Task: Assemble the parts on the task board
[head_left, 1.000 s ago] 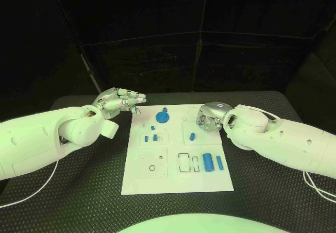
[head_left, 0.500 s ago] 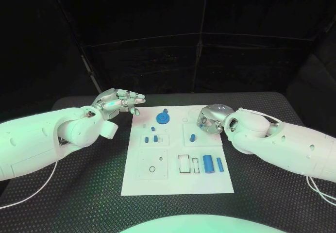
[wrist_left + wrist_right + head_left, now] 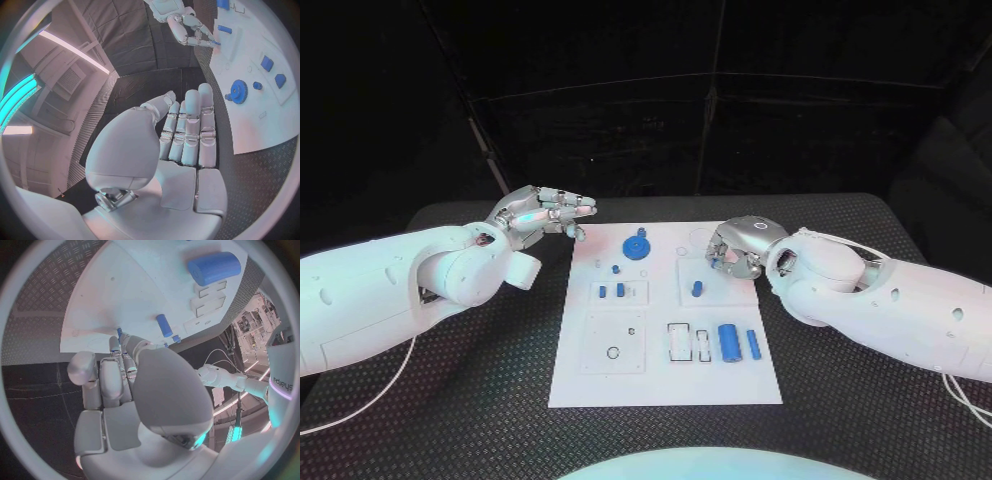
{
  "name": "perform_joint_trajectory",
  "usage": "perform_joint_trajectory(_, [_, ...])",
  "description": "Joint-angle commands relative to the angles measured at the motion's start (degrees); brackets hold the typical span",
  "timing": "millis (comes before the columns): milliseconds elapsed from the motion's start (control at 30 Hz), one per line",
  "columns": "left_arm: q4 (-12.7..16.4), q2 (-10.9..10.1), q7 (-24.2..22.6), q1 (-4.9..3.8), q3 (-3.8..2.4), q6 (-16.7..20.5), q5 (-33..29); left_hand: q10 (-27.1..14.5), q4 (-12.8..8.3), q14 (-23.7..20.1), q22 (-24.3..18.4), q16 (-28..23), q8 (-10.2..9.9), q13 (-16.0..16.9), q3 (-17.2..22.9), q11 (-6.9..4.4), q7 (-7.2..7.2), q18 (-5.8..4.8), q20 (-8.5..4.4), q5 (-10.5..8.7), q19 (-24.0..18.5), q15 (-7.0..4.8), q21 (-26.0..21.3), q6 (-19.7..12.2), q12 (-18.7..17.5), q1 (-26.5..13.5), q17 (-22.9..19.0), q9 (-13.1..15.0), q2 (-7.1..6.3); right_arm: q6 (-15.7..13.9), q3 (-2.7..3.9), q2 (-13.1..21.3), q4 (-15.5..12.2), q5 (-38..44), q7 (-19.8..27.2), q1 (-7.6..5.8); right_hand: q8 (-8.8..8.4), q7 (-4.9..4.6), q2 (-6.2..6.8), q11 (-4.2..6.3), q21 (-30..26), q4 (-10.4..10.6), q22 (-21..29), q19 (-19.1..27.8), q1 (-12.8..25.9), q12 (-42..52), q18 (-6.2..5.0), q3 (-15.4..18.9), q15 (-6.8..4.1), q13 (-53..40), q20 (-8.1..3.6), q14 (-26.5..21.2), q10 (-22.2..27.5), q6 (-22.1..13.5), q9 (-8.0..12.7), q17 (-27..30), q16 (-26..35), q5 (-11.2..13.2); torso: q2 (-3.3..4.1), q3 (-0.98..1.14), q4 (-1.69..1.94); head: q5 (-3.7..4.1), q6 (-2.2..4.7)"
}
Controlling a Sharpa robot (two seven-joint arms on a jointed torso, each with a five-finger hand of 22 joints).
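Observation:
The white task board point(image 3: 596, 375) lies in the middle of the table. On it are a blue gear point(image 3: 636, 244), two small blue blocks point(image 3: 610, 291), an upright blue peg point(image 3: 697, 288), a thick blue cylinder point(image 3: 728, 336) and a thin blue rod point(image 3: 753, 344). My right hand point(image 3: 737, 245) hovers over the board's far right part with its fingers curled down. It pinches a small blue part point(image 3: 119, 332) at its fingertips just above the board. My left hand point(image 3: 538, 215) is off the board's far left corner and holds nothing, with its fingers point(image 3: 187, 130) straight.
Black ribbed table point(image 3: 473, 400) surrounds the board on all sides. Empty slots point(image 3: 678, 340) and a round hole point(image 3: 613, 351) show in the board's near half. Both forearms flank the board.
Neither hand has visibly moved relative to the board, and the parts on the board lie as before.

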State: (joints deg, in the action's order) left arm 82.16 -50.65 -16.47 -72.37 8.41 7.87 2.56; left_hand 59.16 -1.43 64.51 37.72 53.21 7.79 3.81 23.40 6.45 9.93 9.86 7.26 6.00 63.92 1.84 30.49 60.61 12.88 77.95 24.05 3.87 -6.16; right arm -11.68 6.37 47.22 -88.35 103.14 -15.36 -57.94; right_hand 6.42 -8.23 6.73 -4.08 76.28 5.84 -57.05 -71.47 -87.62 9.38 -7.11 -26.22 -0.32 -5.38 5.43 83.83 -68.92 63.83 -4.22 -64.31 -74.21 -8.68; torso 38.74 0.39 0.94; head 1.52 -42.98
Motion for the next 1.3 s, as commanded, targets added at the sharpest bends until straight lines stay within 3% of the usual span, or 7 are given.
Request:
perform_joint_trajectory(33, [-0.02, -0.04, -1.18, -0.07, -0.03, -0.01, -0.32, 0.00, -0.33, -0.27, -0.07, -0.19, -0.36, -0.09, -0.16, 0.25, 0.27, 0.59, 0.10, -0.08, -0.39, -0.07, -0.30, -0.26, 0.26, 0.04, -0.05, -0.07, 0.45, -2.23, 0.06, 0.64, -1.33, 0.46, -0.32, -0.12, 0.00, 0.02, 0.08, 0.06, 0.24, -0.07, -0.12, -0.41, 0.52, -0.34, 0.83, -0.41, -0.32, 0.02, 0.11, 1.74, -0.51, 0.50, 0.07, -0.03, -0.15, 0.24, 0.03, -0.02, -0.09, -0.01, 0.04])
perform_joint_trajectory(400, [-0.21, 0.04, -1.20, -0.05, 0.02, -0.24, -0.32, -0.03, -0.34, -0.27, -0.08, -0.21, -0.37, -0.09, -0.14, 0.27, 0.29, 0.59, 0.10, -0.08, -0.39, -0.07, -0.31, -0.27, 0.27, 0.07, -0.11, -0.07, 0.52, -3.67, 0.27, 2.40, -7.52, -0.86, -0.35, -0.14, -0.05, 0.02, 0.21, 0.06, 0.40, -0.35, -0.40, -0.52, 0.69, -0.48, 0.88, -0.73, -0.32, 0.07, 0.11, 1.75, -0.66, 0.61, 0.08, -0.03, -0.19, 0.27, -0.01, 0.08, -0.10, -0.46, -0.02])
perform_joint_trajectory(667, [-0.50, 0.58, -1.27, 0.00, 0.10, -0.49, -0.32, -0.03, -0.34, -0.27, -0.08, -0.21, -0.37, -0.09, -0.14, 0.27, 0.29, 0.59, 0.10, -0.08, -0.39, -0.07, -0.31, -0.27, 0.27, 0.07, -0.11, -0.07, 0.52, -4.22, 0.31, -0.89, -11.45, -2.13, 0.89, -0.11, -0.12, -0.03, 0.19, 0.03, 0.46, -0.58, -0.43, -0.50, 0.84, -0.64, 0.87, -1.10, -0.31, 0.15, 0.12, 1.73, -0.71, 0.64, 0.10, 0.12, -0.14, 0.15, 0.17, 0.04, 0.04, -1.45, -0.05])
perform_joint_trajectory(833, [-0.57, 0.98, -1.29, 0.01, 0.13, -0.63, -0.32, -0.10, -0.36, -0.28, -0.10, -0.23, -0.40, -0.10, -0.17, 0.30, 0.35, 0.58, 0.11, -0.09, -0.39, -0.05, -0.32, -0.31, 0.27, 0.06, -0.19, -0.07, 0.55, -3.52, 0.27, -3.39, -11.77, -2.48, 1.60, 0.02, -0.18, -0.06, 0.22, 0.00, 0.48, -0.68, -0.41, -0.48, 0.91, -0.74, 0.87, -1.23, -0.29, 0.19, 0.12, 1.71, -0.68, 0.60, 0.12, 0.23, -0.08, 0.12, 0.21, -0.05, 0.07, -2.58, -0.37])
perform_joint_trajectory(1000, [-0.47, 1.46, -1.36, 0.01, 0.13, -0.82, -0.32, -0.10, -0.36, -0.28, -0.10, -0.23, -0.40, -0.10, -0.17, 0.30, 0.35, 0.58, 0.11, -0.09, -0.39, -0.05, -0.32, -0.31, 0.27, 0.06, -0.19, -0.07, 0.55, -2.69, 0.23, -5.44, -11.44, -2.60, 2.06, 1.42, -0.20, -0.08, 0.20, -0.01, 0.53, -0.76, -0.51, -0.52, 0.93, -0.78, 0.88, -1.34, -0.28, 0.20, 0.13, 1.72, -0.70, 0.61, 0.13, 0.12, -0.15, 0.10, 0.23, -0.19, 0.04, -3.97, -0.61])
perform_joint_trajectory(1100, [-0.46, 1.70, -1.40, 0.01, 0.14, -0.88, -0.32, -0.10, -0.36, -0.28, -0.10, -0.23, -0.40, -0.10, -0.17, 0.30, 0.35, 0.58, 0.11, -0.09, -0.39, -0.05, -0.32, -0.31, 0.27, 0.06, -0.19, -0.07, 0.55, -2.29, 0.19, -6.68, -10.93, -2.59, 2.37, 2.30, -0.21, -0.08, 0.19, -0.01, 0.54, -0.80, -0.51, -0.52, 0.94, -0.80, 0.88, -1.38, -0.28, 0.21, 0.13, 1.73, -0.71, 0.62, 0.13, 0.11, -0.17, 0.08, 0.14, -0.02, 0.01, -4.69, -1.01])
perform_joint_trajectory(1300, [-0.48, 2.04, -1.46, 0.00, 0.14, -0.92, -0.32, -0.10, -0.36, -0.28, -0.10, -0.23, -0.40, -0.10, -0.17, 0.30, 0.35, 0.58, 0.11, -0.09, -0.39, -0.05, -0.32, -0.31, 0.27, 0.06, -0.19, -0.07, 0.55, -1.82, 0.06, -8.54, -9.82, -2.32, 2.73, 4.17, -0.22, -0.10, 0.16, -0.03, 0.59, -0.86, -0.62, -0.57, 0.97, -0.83, 0.90, -1.46, -0.27, 0.22, 0.14, 1.74, -0.73, 0.63, 0.13, 0.07, -0.20, 0.05, 0.12, -0.06, -0.01, -5.79, -1.69])
